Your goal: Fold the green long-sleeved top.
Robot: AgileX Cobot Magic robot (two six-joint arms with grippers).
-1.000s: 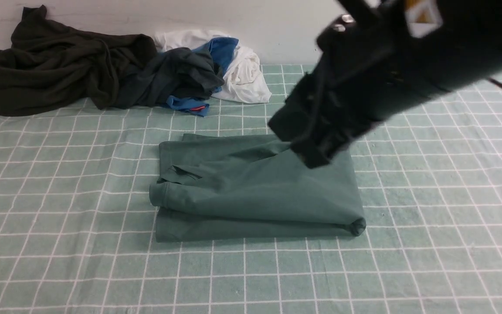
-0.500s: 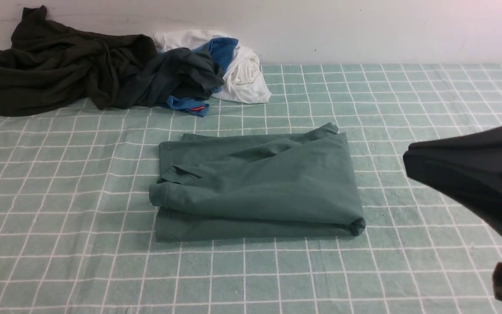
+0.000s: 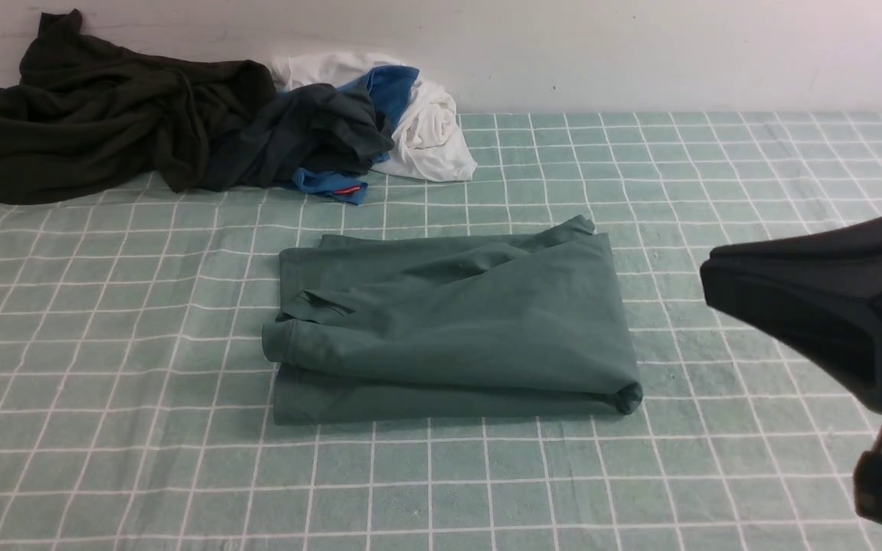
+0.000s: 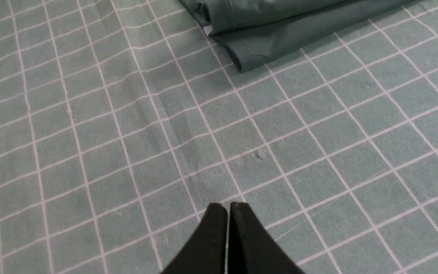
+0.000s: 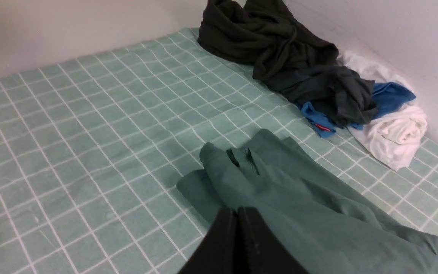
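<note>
The green long-sleeved top (image 3: 449, 321) lies folded into a rough rectangle in the middle of the checked cloth, with no logo showing. It also shows in the right wrist view (image 5: 302, 213), and one corner shows in the left wrist view (image 4: 280, 34). My right gripper (image 3: 707, 277) hangs to the right of the top, apart from it. In its wrist view it (image 5: 237, 209) is shut and empty. My left gripper (image 4: 228, 205) is shut and empty over bare cloth, away from the top's corner. It is out of the front view.
A very dark olive-black garment (image 3: 89, 115), a charcoal-grey one (image 3: 311, 130), a blue one (image 3: 391, 84) and a white one (image 3: 429, 130) lie heaped at the back left against the wall. The green checked cloth (image 3: 104, 459) covers the table.
My right arm has swung away from above the top's far right corner to the right side of the table. The top has not moved.
</note>
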